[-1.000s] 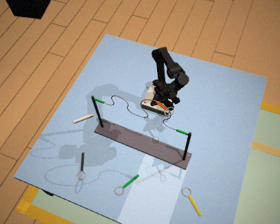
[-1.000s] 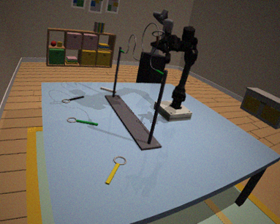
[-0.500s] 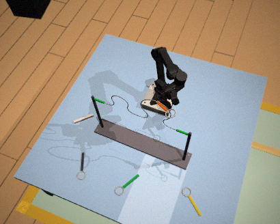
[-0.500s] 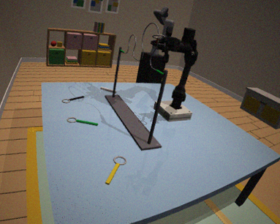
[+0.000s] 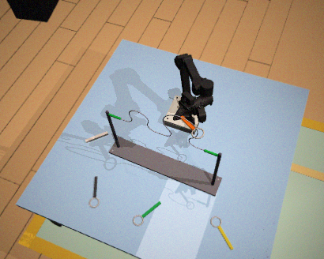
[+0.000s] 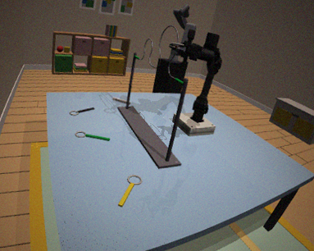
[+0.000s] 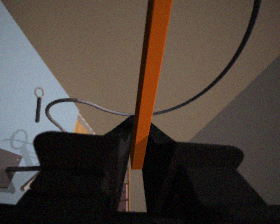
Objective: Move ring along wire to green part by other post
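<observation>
The orange handle (image 5: 188, 123) (image 7: 151, 70) is between the closed fingers of my gripper (image 5: 182, 117) (image 7: 137, 119). In the top view its ring (image 5: 203, 133) is at the handle's lower right end, over the thin grey wire (image 5: 148, 127) (image 7: 215, 81), nearer the right green part (image 5: 211, 152) (image 6: 179, 81) than the left green part (image 5: 114, 116) (image 6: 137, 57). The wire appears to pass through the ring; whether they touch is too small to tell. The ring is outside the wrist view. The right post (image 5: 216, 170) (image 6: 177, 125) and left post (image 5: 113, 132) (image 6: 130, 84) stand upright.
The posts rise from a dark base plate (image 5: 162, 165) (image 6: 143, 133). On the table lie a black-handled ring (image 5: 95, 187), a green-handled ring (image 5: 152, 209) (image 6: 98, 137), a yellow-handled ring (image 5: 225, 238) (image 6: 126, 194) and a pale stick (image 5: 96, 137).
</observation>
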`<move>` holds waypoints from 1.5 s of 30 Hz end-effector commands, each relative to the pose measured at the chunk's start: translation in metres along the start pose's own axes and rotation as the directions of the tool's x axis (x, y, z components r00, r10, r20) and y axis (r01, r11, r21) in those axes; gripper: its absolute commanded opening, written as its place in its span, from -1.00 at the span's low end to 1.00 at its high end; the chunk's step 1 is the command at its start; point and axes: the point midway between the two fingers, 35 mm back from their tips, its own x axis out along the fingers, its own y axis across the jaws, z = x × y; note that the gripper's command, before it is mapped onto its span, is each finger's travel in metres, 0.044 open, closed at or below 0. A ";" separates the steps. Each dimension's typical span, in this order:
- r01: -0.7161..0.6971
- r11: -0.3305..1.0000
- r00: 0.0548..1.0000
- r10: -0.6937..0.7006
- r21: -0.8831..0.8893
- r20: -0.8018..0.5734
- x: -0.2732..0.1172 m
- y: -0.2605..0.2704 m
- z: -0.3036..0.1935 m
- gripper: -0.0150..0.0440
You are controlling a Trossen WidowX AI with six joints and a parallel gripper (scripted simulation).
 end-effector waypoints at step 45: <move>0.292 0.829 0.956 -0.262 -0.477 0.130 -0.002 -0.022 0.001 -1.00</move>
